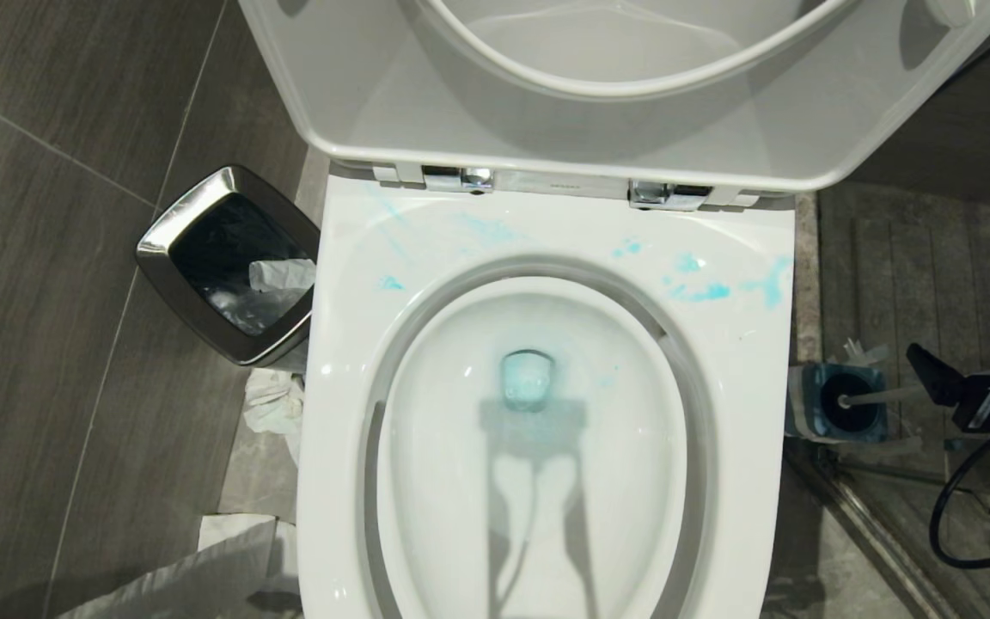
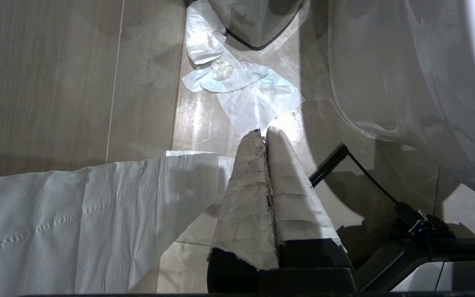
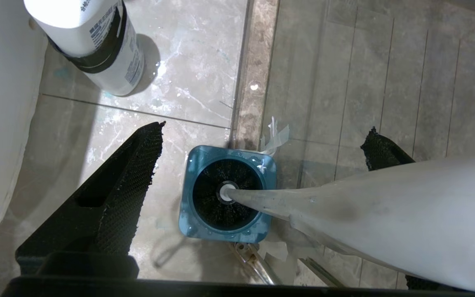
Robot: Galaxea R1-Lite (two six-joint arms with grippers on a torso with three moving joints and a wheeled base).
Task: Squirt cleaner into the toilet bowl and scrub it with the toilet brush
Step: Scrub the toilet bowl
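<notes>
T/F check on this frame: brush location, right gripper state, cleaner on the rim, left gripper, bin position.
1. The toilet brush stands in its blue holder. True.
2. The right gripper is shut on the brush handle. False: its jaws are open, either side of the handle.
3. Blue cleaner smears the toilet bowl rim. True.
4. The left gripper is open. False: it is shut, wrapped in paper.
5. The steel bin is right of the bowl. False: left.

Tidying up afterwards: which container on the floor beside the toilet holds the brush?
The square blue holder on the toilet's right side, with the toilet brush standing in it. The steel bin on the left holds only crumpled paper.
</notes>
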